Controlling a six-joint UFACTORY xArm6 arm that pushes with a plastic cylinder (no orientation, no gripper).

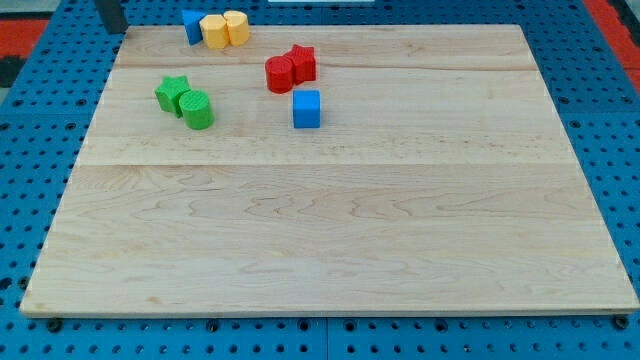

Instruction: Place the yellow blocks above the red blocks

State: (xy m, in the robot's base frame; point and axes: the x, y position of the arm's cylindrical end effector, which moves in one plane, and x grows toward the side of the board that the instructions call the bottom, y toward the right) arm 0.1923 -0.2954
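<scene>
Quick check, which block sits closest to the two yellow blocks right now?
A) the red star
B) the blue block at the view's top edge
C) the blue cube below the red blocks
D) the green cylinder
B: the blue block at the top edge sits right against the left side of the yellow blocks, while the red blocks, the blue cube and the green cylinder lie clearly lower on the board.

On the wooden board [330, 240] sit two yellow blocks [225, 29], two red blocks [290, 69], two green blocks [185, 101] and two blue blocks [307, 109], eight blocks in all.
</scene>
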